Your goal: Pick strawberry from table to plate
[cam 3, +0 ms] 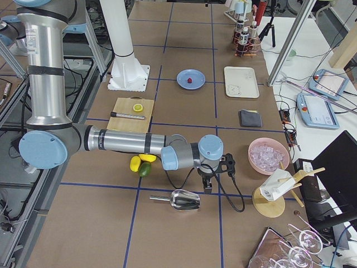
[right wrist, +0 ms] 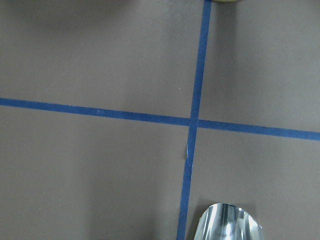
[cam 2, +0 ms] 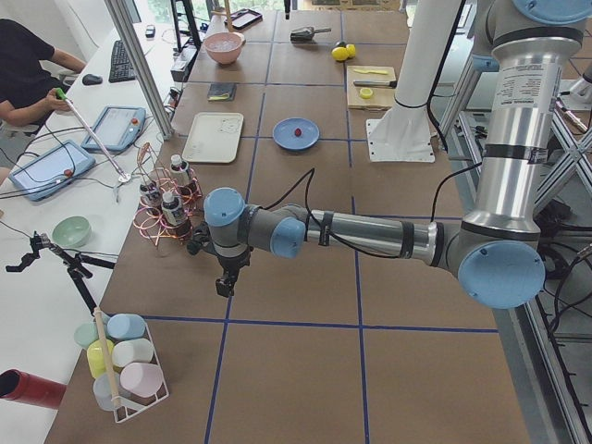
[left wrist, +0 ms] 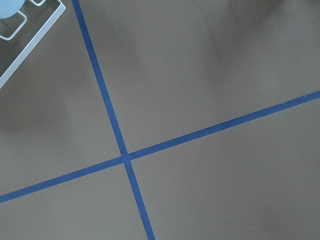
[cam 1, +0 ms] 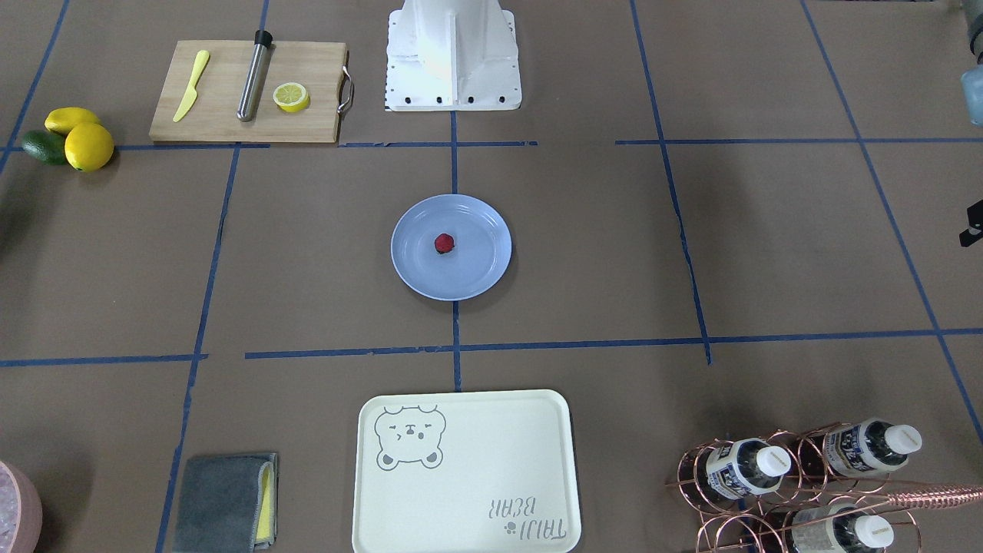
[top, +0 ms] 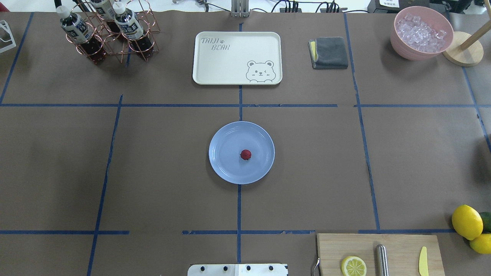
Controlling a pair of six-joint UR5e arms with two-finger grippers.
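Observation:
The strawberry (top: 246, 154), a small dark red berry, lies near the middle of the light blue plate (top: 230, 168) at the centre of the brown table (top: 161, 161). It shows the same way in the front-facing view, strawberry (cam 1: 444, 243) on plate (cam 1: 476, 276). Neither gripper is near it. My left gripper (cam 2: 225, 285) hangs low over the table's left end, beside the bottle rack. My right gripper (cam 3: 207, 188) hangs over the right end, by a metal scoop. Both are open. Both wrist views show paper and blue tape, with a corner of the white cup rack in the left one and the scoop in the right.
A cream bear tray (top: 237, 57) and a grey cloth (top: 329, 53) lie beyond the plate. The bottle rack (top: 107, 32) stands far left, an ice bowl (top: 421, 32) far right. A cutting board (top: 378, 255), lemons (top: 467, 221) and the scoop (cam 3: 184, 199) sit on the right.

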